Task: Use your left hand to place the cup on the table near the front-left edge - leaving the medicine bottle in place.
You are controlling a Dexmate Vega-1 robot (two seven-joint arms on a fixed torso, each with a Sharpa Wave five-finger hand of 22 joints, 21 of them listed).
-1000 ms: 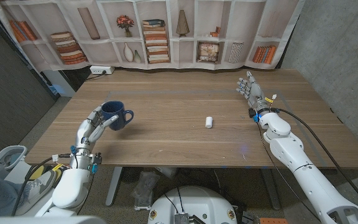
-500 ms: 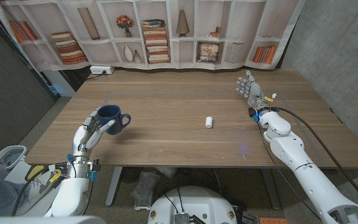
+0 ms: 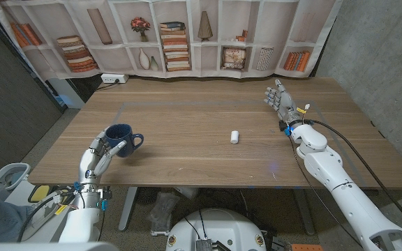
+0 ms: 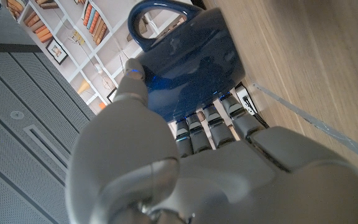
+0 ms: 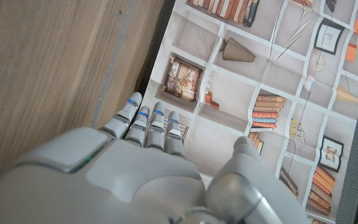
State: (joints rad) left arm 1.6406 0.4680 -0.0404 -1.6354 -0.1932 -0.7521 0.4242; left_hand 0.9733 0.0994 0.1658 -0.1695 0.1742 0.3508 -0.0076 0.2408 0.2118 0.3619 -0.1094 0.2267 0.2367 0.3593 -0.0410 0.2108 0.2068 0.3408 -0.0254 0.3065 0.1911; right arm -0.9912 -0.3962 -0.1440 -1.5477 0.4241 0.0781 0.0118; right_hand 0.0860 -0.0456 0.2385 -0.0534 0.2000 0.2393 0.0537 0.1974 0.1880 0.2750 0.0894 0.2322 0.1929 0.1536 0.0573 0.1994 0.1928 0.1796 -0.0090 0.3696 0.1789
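My left hand [image 3: 98,156] grips a dark blue cup [image 3: 121,139] over the table's front-left part, its handle pointing toward the table's middle. In the left wrist view the cup [image 4: 185,59] fills the space above my left hand [image 4: 185,168], fingers wrapped around its body. A small white medicine bottle [image 3: 234,136] stands upright near the table's middle, apart from both hands. My right hand [image 3: 282,103] hovers open over the right side of the table, fingers spread; the right wrist view shows my right hand [image 5: 135,168] holding nothing.
The wooden table [image 3: 201,111] stretches wide between the hands. A printed bookshelf backdrop [image 3: 166,35] hangs behind the far edge. A grey wall panel [image 3: 12,90] stands to the left. A black cable [image 3: 354,150] runs along my right arm.
My left hand has carried the cup back toward the front-left edge and a little lower. The bottle and my right hand have stayed put.
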